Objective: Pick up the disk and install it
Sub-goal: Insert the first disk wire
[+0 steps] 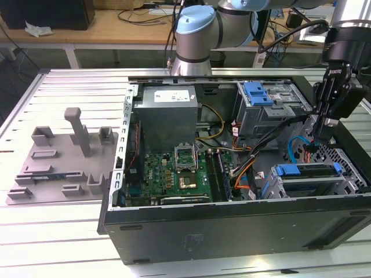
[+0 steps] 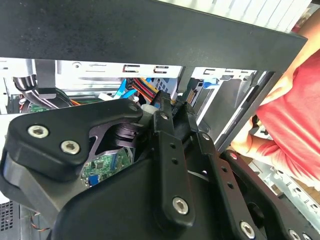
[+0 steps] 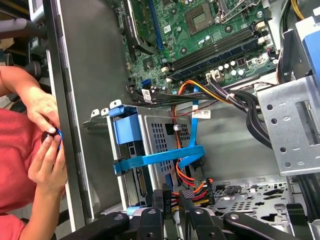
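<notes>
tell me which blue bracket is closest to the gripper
The blue bracket just below the gripper; the other bracket sits farther to the exterior view's left.

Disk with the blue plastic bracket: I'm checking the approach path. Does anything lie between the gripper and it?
Yes. In the first wrist view, a bundle of red, yellow and black wires and a flat blue cable lie between the gripper and the disk in its blue plastic bracket.

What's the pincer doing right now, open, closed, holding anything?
Pincer: mostly closed; it hangs inside the computer case near the drive cage.
A person's hand: holding a small dark object outside the case.
</notes>
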`<control>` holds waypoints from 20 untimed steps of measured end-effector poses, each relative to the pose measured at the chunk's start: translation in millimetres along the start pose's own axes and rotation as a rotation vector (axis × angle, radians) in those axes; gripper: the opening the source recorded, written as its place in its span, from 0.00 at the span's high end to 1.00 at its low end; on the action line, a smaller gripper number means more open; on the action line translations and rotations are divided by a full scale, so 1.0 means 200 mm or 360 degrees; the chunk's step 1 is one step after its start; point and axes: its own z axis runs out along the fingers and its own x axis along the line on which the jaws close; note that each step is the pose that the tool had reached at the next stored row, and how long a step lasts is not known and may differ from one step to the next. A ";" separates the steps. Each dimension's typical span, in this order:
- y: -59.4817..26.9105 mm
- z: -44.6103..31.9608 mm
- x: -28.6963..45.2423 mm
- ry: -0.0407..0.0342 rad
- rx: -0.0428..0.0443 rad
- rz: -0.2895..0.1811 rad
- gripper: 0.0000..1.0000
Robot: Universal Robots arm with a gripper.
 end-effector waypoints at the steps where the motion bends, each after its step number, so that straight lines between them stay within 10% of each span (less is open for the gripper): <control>1: -0.001 0.000 0.000 0.0000 -0.0001 0.0002 0.74; 20: -0.003 0.006 0.006 -0.0002 -0.0038 0.0056 0.84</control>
